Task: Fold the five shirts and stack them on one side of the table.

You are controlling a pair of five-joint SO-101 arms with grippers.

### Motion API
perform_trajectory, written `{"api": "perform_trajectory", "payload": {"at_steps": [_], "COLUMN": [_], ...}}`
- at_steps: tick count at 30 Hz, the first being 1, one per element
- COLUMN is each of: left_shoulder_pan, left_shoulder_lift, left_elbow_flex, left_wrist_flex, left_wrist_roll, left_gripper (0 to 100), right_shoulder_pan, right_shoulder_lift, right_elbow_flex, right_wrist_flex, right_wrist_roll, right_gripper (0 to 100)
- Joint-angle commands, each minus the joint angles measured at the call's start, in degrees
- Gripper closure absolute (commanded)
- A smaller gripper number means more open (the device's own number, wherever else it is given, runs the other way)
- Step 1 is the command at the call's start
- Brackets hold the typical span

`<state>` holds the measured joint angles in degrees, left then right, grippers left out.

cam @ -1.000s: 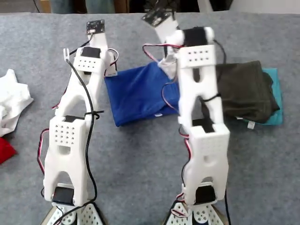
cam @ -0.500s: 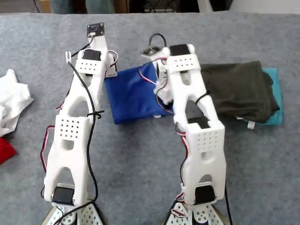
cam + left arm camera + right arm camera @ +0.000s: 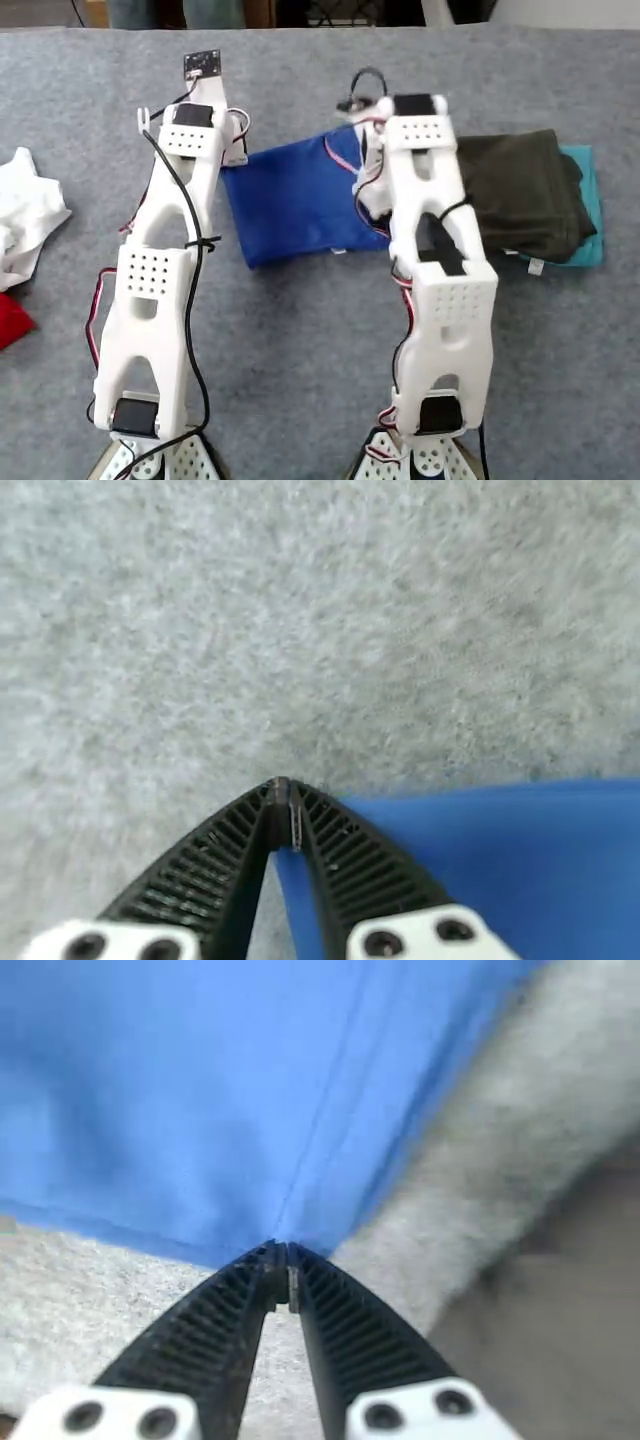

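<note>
Two arms: over the grey surface [image 3: 300,350], with the folded blue shirt [image 3: 290,205] lying between them.
Left gripper [image 3: 281,792]: pinched shut on the shirt's corner.
Right gripper [image 3: 281,1257]: shut, moving over its near right corner.
Stack (right side): dark green shirt [image 3: 520,190] on teal shirt [image 3: 592,205].

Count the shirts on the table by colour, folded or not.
white shirt: 1
red shirt: 1
blue shirt: 1
dark olive shirt: 1
teal shirt: 1
Total: 5
</note>
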<state>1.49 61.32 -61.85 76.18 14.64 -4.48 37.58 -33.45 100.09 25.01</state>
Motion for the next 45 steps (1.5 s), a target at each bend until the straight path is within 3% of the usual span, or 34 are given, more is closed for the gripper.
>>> {"api": "perform_trajectory", "payload": {"at_steps": [1, 6, 14, 27, 36, 41, 45], "left_shoulder_pan": [-0.8, -0.7, -2.6, -2.8, -2.6, -2.9, -3.5], "left_shoulder_lift": [-0.9, 0.3, 2.0, 5.9, 6.0, 6.0, 6.0], "left_elbow_flex": [-10.9, -16.3, -16.3, -16.4, -16.3, -16.3, -16.3], "left_wrist_flex": [5.9, 9.1, 8.8, 7.4, 6.6, 6.2, 6.3], "left_wrist_roll": [-0.1, -0.1, -0.1, -0.2, -0.2, -0.2, -2.4], "left_gripper": [97, 97, 97, 97, 97, 97, 97], "right_shoulder_pan": [1.0, 0.2, -2.9, -1.0, -0.4, -0.7, -1.3], "right_shoulder_lift": [-7.3, -10.5, -2.9, 14.7, 13.5, 10.5, 6.8], "right_elbow_flex": [-5.1, -9.5, -9.7, -9.8, -12.6, -19.4, -29.3], "right_wrist_flex": [1.1, -1.9, -28.5, -43.0, -39.9, -30.7, -16.2], "right_wrist_roll": [-0.5, -1.8, -5.4, -5.0, -5.1, -5.3, -5.4], "right_gripper": [98.5, 98.4, 98.4, 98.4, 98.4, 98.4, 98.4]}}
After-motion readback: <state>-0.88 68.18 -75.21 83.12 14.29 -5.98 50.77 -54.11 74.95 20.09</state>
